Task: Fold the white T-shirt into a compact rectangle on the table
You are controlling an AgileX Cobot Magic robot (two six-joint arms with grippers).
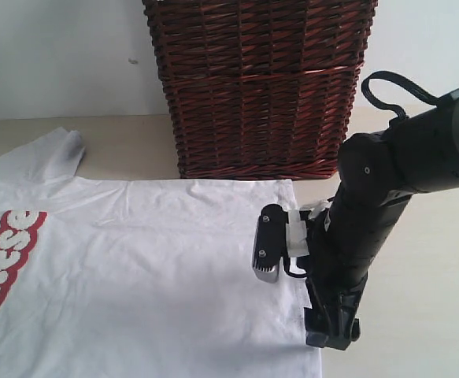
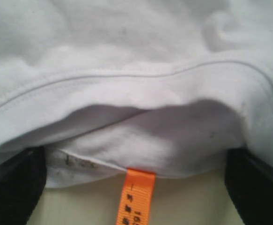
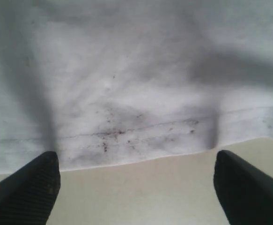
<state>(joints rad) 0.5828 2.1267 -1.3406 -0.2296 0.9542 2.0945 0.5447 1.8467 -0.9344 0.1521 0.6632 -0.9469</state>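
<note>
- Right gripper stands with its jaws spread wide and nothing clamped. Its two black ribbed fingers sit either side of a stretch of the hem of the white T-shirt. Whether the tips touch cloth or table cannot be told.
- Left gripper is spread even wider at the collar, gripping nothing. Its two fingers show only as dark, blurred corners.
- One white T-shirt lies flat on the table, print side up. The exterior view cuts it off at the left and lower edges, so only one sleeve shows.
- Red lettering is cropped, so only its last few letters appear.
- One orange tag hangs from the collar over the bare table. Its lower end is cut off and its print is too blurred to read.
- Small dark specks dot the cloth just above the hem.
- One right arm reaches down at the hem end and hides part of that edge. The left gripper is outside the exterior view.
- One dark wicker basket stands behind the shirt, its top cut off. Its base is just beside the shirt's far edge, and contact cannot be judged.
- Two grippers and four fingers show in all.
</note>
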